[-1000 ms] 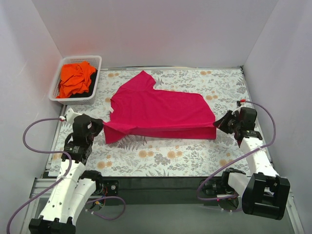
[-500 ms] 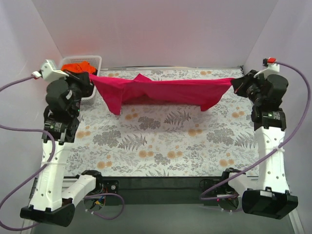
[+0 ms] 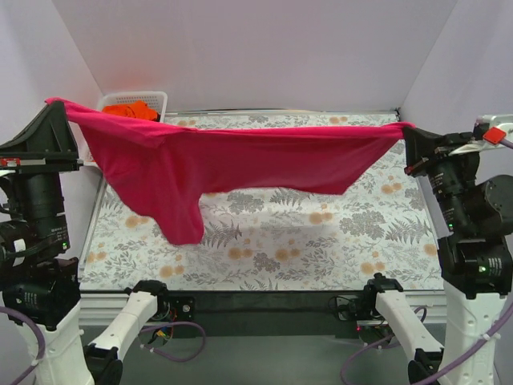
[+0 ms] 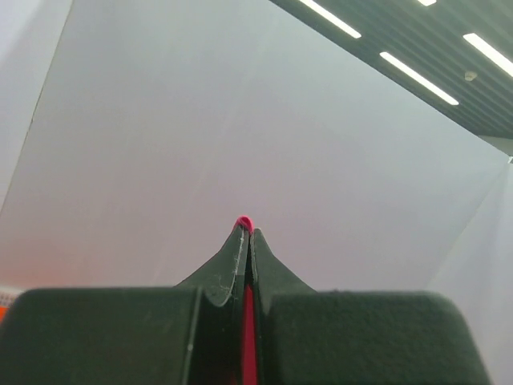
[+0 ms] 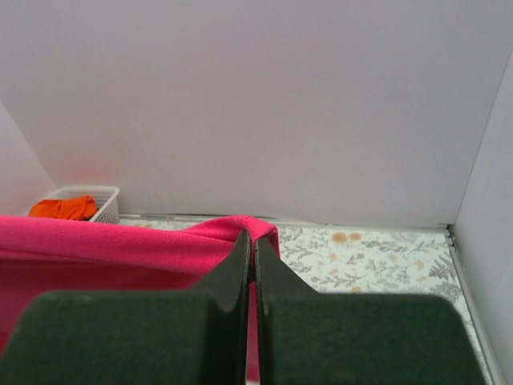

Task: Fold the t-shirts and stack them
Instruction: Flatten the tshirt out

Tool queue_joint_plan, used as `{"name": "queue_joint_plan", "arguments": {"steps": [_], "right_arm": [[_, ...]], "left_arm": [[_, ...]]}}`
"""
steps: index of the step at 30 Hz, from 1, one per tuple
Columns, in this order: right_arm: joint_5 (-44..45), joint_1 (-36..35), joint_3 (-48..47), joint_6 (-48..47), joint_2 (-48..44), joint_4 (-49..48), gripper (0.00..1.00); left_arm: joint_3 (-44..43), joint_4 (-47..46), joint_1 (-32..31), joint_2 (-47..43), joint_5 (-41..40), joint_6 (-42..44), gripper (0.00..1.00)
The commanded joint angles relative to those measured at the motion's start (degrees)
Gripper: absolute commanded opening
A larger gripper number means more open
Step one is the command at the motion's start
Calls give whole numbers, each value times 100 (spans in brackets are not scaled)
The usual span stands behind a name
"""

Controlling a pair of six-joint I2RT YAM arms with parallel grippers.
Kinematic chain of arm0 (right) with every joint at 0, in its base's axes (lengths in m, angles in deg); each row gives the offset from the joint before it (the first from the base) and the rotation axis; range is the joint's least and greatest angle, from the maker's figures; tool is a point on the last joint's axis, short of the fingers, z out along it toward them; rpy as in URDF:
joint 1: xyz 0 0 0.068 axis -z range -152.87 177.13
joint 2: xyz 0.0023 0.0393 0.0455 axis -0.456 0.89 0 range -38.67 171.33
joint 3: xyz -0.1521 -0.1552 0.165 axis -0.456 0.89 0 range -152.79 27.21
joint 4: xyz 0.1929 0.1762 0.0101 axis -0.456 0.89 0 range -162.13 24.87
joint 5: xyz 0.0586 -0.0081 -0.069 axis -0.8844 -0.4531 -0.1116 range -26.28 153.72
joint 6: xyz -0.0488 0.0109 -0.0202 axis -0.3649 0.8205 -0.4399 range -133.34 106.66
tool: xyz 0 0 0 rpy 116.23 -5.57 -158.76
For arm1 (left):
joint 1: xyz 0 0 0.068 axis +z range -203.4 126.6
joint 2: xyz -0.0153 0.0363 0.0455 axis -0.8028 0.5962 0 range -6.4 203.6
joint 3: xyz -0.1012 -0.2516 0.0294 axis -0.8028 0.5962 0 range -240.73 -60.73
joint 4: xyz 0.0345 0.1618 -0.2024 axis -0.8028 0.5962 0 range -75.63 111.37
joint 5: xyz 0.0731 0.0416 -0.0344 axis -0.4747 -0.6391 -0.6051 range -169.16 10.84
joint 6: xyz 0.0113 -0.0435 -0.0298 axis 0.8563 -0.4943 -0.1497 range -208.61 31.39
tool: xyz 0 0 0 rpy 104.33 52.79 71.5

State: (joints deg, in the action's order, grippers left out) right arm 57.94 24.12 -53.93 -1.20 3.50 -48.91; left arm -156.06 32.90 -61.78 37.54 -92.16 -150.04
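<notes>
The magenta-pink t-shirt (image 3: 240,160) hangs stretched in the air between both arms, high above the floral table (image 3: 321,241); one part droops down at the left. My left gripper (image 3: 54,103) is shut on its left end, raised high at the far left; a sliver of pink shows between its fingers in the left wrist view (image 4: 244,221). My right gripper (image 3: 406,128) is shut on the shirt's right end (image 5: 160,249), with its fingertips (image 5: 240,245) pinching the cloth. The orange t-shirt (image 3: 128,109) lies crumpled in the basket, and also shows in the right wrist view (image 5: 68,208).
A white slatted basket (image 3: 152,99) stands at the table's back left corner, partly hidden by the raised shirt. White walls enclose the table at the back and both sides. A black strip runs along the near edge (image 3: 264,301).
Both arms have lifted the pink shirt from the table, rising and spreading apart. The shirt went from lying flat to hanging taut in the air, now higher and nearer the camera.
</notes>
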Motion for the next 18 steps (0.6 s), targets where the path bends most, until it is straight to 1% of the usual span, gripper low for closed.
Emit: {"name": "queue_joint_plan", "arguments": {"steps": [1,5,6,8,11,13,14,16,17,18], "right_arm": [[841,-200,-244,-475,-113,42,1],[868,-341,-367,-590,-52,51,1],[851,-341,-376,-608,71,51,1],[824,-367,-367,-651,220,77,1],[947,-359,-192,-625,598,103,1],[1131,-359,-60,-599,984,86,1],[1210,-359,106,-608,1142,77,1],[1438,-350,344,-573,1678,-1,1],[1518,-350,606,-529,2046,-80,1],[1606,-350,800,-503,2223,-203,1]], "left_arm": [[-187,-7,21,360,25,605,0],[-302,-24,21,825,51,834,0],[-319,-50,21,1113,77,895,0],[-285,-77,21,1431,287,931,0],[83,-349,21,2108,455,896,0],[355,-551,21,2529,464,817,0],[435,-604,21,2958,491,799,0],[593,-788,21,3461,508,721,0],[751,-859,21,3959,526,720,0],[831,-1042,21,4199,509,685,0]]}}
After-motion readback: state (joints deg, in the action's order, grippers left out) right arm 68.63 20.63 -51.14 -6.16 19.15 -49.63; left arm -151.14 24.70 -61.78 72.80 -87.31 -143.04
